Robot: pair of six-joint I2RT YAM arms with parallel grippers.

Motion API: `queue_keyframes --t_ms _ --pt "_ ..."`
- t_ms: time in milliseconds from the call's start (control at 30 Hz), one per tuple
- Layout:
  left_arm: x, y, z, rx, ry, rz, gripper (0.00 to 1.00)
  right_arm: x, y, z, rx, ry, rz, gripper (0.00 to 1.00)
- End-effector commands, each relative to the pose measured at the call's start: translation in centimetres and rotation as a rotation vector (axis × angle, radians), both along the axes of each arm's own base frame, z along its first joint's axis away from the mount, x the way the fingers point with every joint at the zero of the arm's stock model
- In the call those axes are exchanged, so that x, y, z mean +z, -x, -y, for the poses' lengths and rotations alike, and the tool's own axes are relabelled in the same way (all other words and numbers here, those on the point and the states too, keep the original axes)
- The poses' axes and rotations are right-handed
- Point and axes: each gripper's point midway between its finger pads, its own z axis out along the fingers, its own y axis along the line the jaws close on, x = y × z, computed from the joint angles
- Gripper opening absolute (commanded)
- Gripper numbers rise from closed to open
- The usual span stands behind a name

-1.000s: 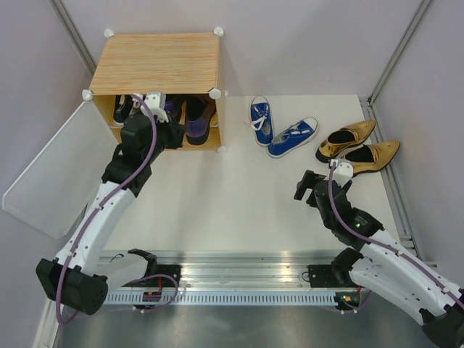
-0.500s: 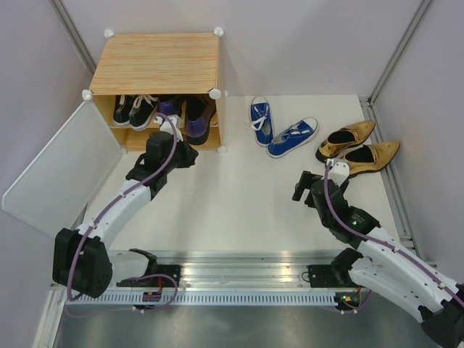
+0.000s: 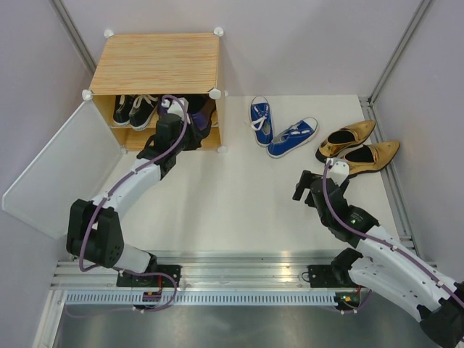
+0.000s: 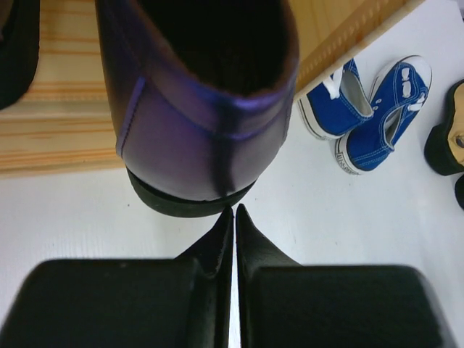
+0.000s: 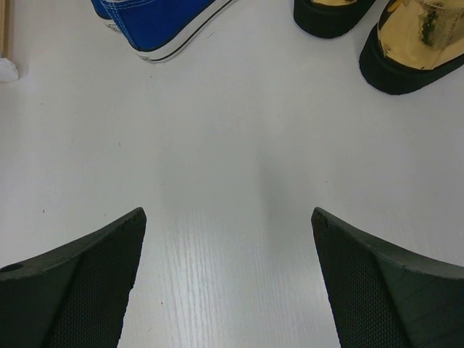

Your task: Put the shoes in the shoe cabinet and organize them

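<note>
Light wood-grain is covering the boxy shoe cabinet standing at the far left of the white counter, and its pale white door panel is hanging open to the left. Black sneakers with white laces are resting on a shelf inside, on the left, and glossy purple flat shoes are sitting beside them on the right, at the open front. Your left arm is stretching across the counter to that opening. Your left fingers are pressing flat against each other and holding nothing, with their tips just below the black sole at the back of the nearer purple shoe; you cannot tell whether they are touching it. Blue sneakers with white laces are lying on the counter just right of the cabinet, and shiny gold flat shoes are lying side by side farther right. Your right fingers are standing wide apart, gripping nothing, and hovering over bare counter, with the gold pair's black-soled backs and one blue sneaker just ahead of them.
</note>
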Motion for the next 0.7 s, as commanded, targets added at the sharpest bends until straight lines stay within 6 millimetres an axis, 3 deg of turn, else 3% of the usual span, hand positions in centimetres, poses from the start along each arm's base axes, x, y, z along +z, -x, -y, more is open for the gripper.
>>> queue_keyframes --t_ms 0,167,500,667 --pt "3.8 -2.8 0.3 0.004 -0.017 0.131 0.02 1.6 -0.8 -0.1 -0.007 -0.021 0.038 0.98" --pt "3.0 -4.3 0.6 -0.003 -0.042 0.119 0.02 1.5 -0.9 -0.2 -0.003 -0.021 0.033 0.98" --pt "4.4 -6.5 0.2 0.036 -0.083 0.164 0.02 1.2 -1.1 0.0 -0.013 -0.018 0.024 0.98" --pt "4.0 -7.2 0.9 0.015 -0.073 0.155 0.02 1.1 -1.2 0.1 -0.016 -0.014 0.018 0.98"
